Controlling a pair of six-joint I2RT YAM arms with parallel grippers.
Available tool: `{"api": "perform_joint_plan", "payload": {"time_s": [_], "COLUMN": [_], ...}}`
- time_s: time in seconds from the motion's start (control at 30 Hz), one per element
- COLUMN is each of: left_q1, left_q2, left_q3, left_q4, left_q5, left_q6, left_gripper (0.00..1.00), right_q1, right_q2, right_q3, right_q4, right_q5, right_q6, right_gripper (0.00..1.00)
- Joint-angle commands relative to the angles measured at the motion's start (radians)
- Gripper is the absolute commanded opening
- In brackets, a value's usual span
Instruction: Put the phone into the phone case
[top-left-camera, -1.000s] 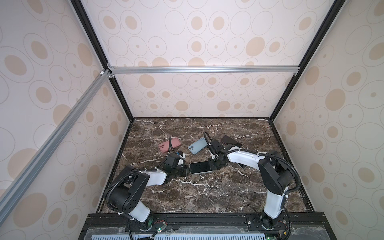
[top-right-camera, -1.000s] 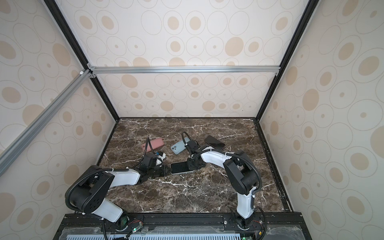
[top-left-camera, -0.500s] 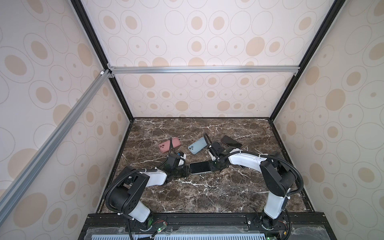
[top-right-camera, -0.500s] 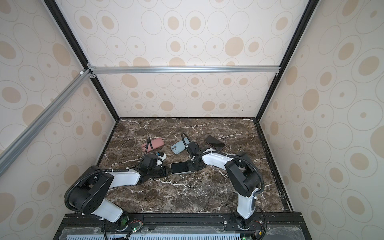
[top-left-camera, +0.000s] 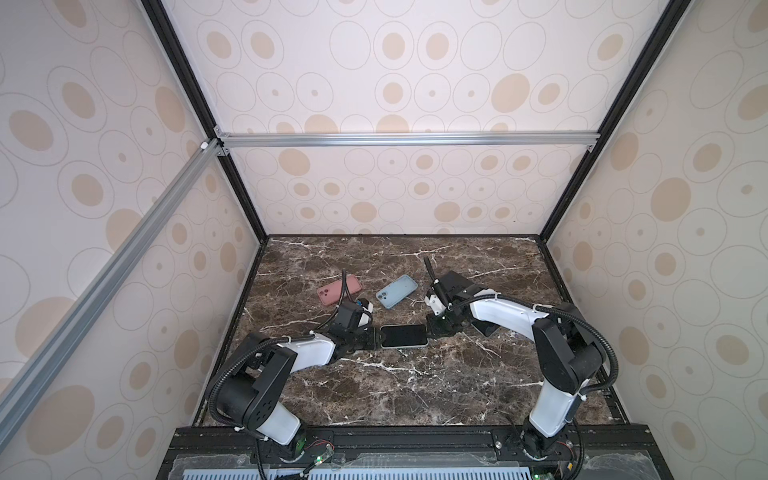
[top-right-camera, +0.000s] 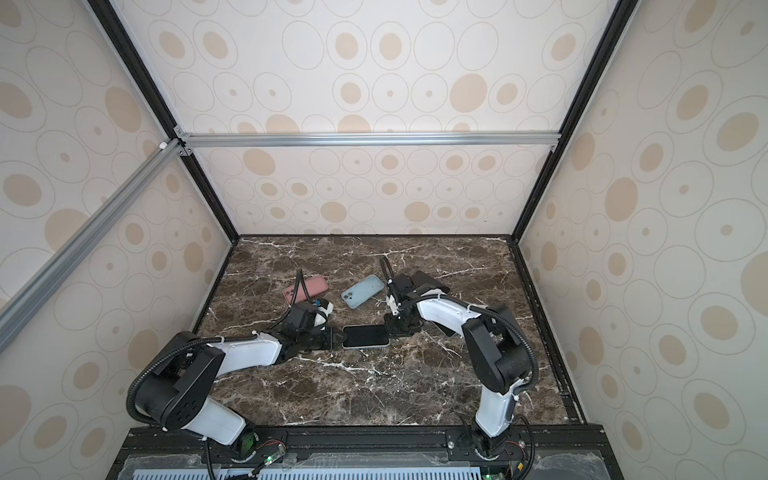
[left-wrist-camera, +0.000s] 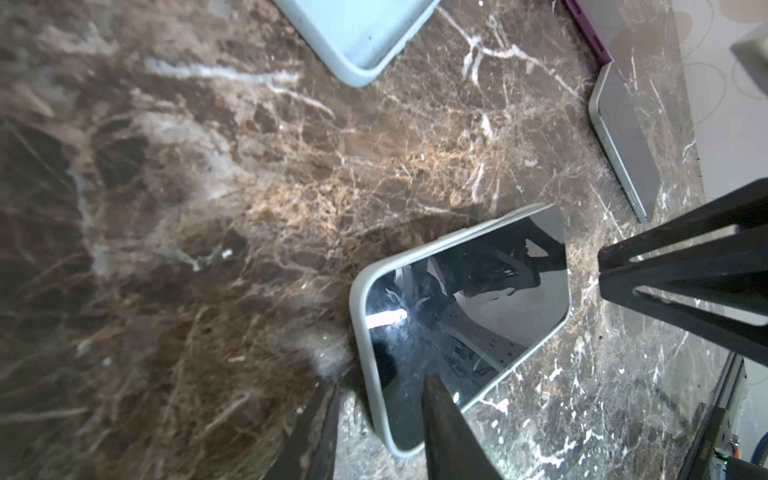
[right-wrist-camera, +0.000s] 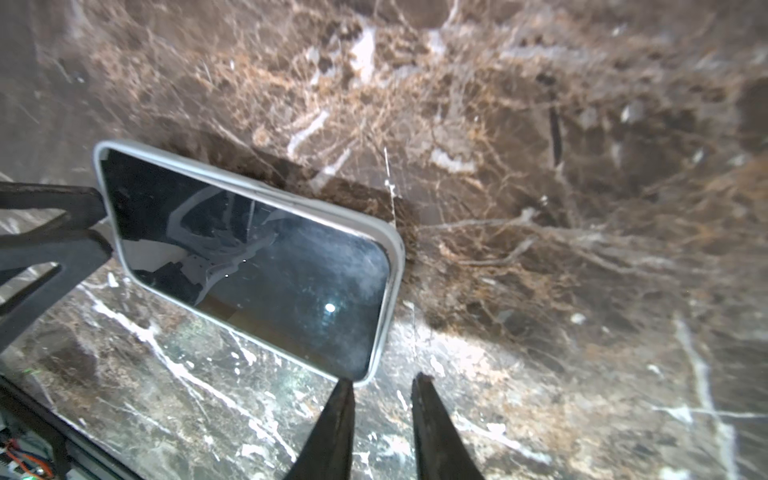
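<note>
Where the brown marbled counter (top-left-camera: 399, 395) spreads before the camera, the left arm (top-left-camera: 311, 353) and right arm (top-left-camera: 503, 316) stretch low toward its middle from either side. Between them the phone (top-left-camera: 404, 336) lies flat, dark screen up, framed by the pale rim of a phone case (left-wrist-camera: 357, 316). Behind it a blue case (top-left-camera: 397, 291) and a pink case (top-left-camera: 338, 290) lie apart from each other. The left gripper (left-wrist-camera: 380, 382) has its jaws spread, one beside the phone's short end and the other over its screen; the right gripper (right-wrist-camera: 382, 378), jaws slightly parted and empty, sits at the opposite end.
</note>
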Motion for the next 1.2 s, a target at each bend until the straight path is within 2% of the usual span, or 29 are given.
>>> {"api": "perform_joint_plan", "payload": {"time_s": [0.0, 0.23, 0.5, 1.17], "left_q1": [0.004, 0.014, 0.028, 0.033], "left_q2": [0.019, 0.054, 0.087, 0.147], "left_q3": [0.040, 0.063, 0.074, 0.082], "left_q4": [-0.022, -0.003, 0.021, 0.049], "left_q5": [-0.016, 0.014, 0.031, 0.060], "left_q6": [0.036, 0.037, 0.034, 0.040], "left_gripper": [0.35, 0.33, 0.25, 0.19], "right_q1": [-0.013, -0.037, -0.048, -0.061], "right_q2": [-0.005, 0.054, 0.100, 0.198], "right_q3": [0.035, 0.073, 0.096, 0.089], "right_q4": [-0.011, 0.016, 0.019, 0.048], "right_q5": [-0.044, -0.063, -0.054, -0.085], "right_q6": [-0.037, -0.043, -0.048, -0.060], "right_gripper": [0.27, 0.23, 0.22, 0.14]}}
